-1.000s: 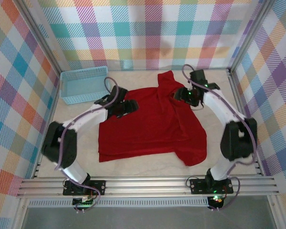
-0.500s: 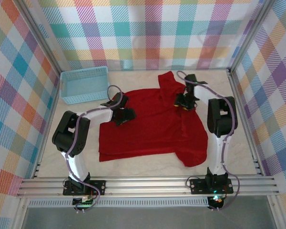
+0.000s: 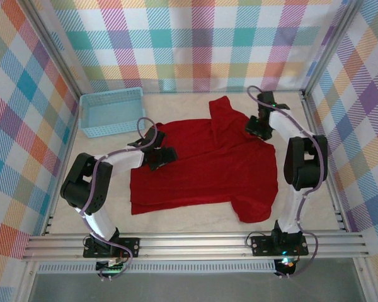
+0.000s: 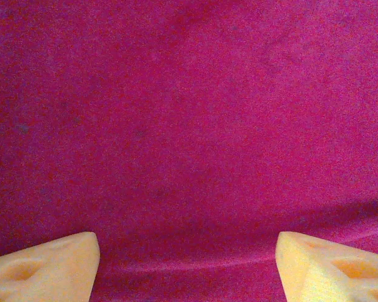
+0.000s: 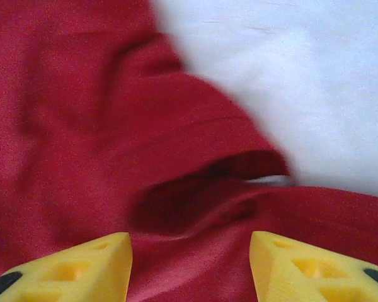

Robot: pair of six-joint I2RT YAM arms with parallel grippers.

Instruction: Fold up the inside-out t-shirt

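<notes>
A plain red cloth t-shirt (image 3: 201, 165) lies spread on the pale desk (image 3: 176, 218), right of a light-blue mesh basket (image 3: 111, 112), within plaid walls (image 3: 195, 44). The left pincer (image 3: 165, 155) gapes wide over the shirt's basket-side edge. The right pincer (image 3: 252, 128) stands parted over its far side.

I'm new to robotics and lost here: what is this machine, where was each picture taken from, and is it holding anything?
These are two robot arms bolted at the near edge of a pale table. The wide picture looks down from above; the two close-ups come from a camera on each wrist, yellow fingertips at the bottom. On the table lie a plain red cloth t-shirt, spread mostly flat, and a light-blue plastic basket at the far left. The left gripper and right gripper both sit over the shirt with fingers apart; neither clearly holds it.
</notes>
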